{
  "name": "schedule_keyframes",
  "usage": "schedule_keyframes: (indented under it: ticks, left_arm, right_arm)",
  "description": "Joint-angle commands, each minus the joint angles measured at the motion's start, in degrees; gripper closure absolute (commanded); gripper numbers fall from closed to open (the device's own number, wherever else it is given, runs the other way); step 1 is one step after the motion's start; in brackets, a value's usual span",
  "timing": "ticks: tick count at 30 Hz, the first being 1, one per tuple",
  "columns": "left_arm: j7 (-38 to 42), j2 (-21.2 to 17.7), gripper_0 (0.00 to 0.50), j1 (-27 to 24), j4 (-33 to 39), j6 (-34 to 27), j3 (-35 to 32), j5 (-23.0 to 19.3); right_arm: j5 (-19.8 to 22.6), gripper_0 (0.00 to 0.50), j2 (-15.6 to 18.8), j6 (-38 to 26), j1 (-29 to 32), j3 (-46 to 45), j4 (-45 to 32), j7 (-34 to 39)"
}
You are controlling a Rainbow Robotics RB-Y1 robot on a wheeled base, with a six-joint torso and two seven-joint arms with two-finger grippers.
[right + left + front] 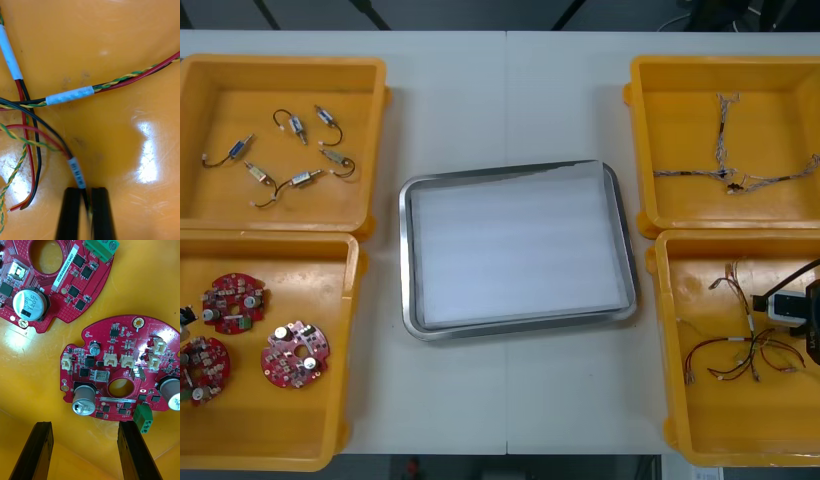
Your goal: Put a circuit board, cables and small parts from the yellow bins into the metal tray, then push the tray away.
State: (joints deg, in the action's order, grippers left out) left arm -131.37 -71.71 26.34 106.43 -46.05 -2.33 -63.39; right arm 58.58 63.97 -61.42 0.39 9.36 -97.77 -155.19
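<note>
My right gripper [86, 212] is down in the near right yellow bin [670, 340], shut on a red and yellow cable [77, 172] just behind its white label. The same gripper [792, 310] shows at the right edge of the front view, over the cable bundle [740, 352]. My left gripper [84, 452] hangs open in the near left bin [345, 330]. A round red circuit board [120, 363] lies just beyond its fingertips, not touched. The metal tray [515, 175] sits in the middle, white inside, with nothing in it.
Three red circuit boards [295, 355] lie in the near left bin. Several small metal parts [300, 180] are in the far left bin [375, 150]. Thin twisted cables [725, 175] lie in the far right bin [640, 140]. A second board [48, 281] lies past the first.
</note>
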Motion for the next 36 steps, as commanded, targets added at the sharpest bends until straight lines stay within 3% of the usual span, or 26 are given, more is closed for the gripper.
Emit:
schedule_keyframes:
  ticks: [1,17,28,36]
  left_arm:
    - [-5.48,0.78,0.0,-1.11,0.88,0.61,0.66,0.37]
    - [-4.95,2.36,0.0,-1.55,1.32,1.49,0.66,0.64]
    - [-4.51,2.36,0.0,-1.55,1.32,4.74,2.15,0.81]
    - [-4.51,2.28,0.0,-1.55,0.71,4.74,2.24,1.52]
  right_arm:
    - [0.57,0.5,-1.31,0.43,-0.92,0.48,0.38,0.19]
    - [2.41,0.5,-1.31,-1.42,-3.3,-0.4,0.03,0.19]
    - [4.7,0.5,-1.39,-10.74,-3.3,-7.52,-4.1,0.19]
    - [11.64,0.5,-1.31,-18.47,-3.3,-12.96,-4.19,0.19]
